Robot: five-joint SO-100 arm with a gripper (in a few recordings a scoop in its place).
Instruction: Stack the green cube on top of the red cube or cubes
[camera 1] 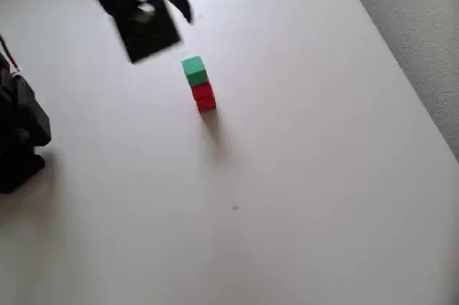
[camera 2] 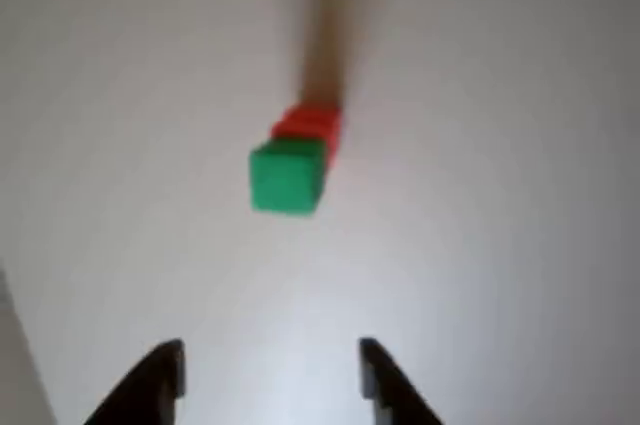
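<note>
While end effector (camera 2: pixel 270 370) gapes (empty), green cube (camera 2: pixel 287 176) sits apart atop red cubes (camera 2: pixel 312 126).

The black two-finger gripper (camera 1: pixel 147 3) of the robot arm hangs, blurred, at the upper left of the overhead view. In the wrist view its two dark pointed fingers (camera 2: pixel 150 385) stand well apart at the lower edge, with nothing between them; the gripper (camera 2: pixel 270 385) grasps nothing.

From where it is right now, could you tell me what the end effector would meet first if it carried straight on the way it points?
Probably the bare table: the open end effector looks down at it, with the green cube atop the red cubes farther ahead. Depth is unclear.
</note>
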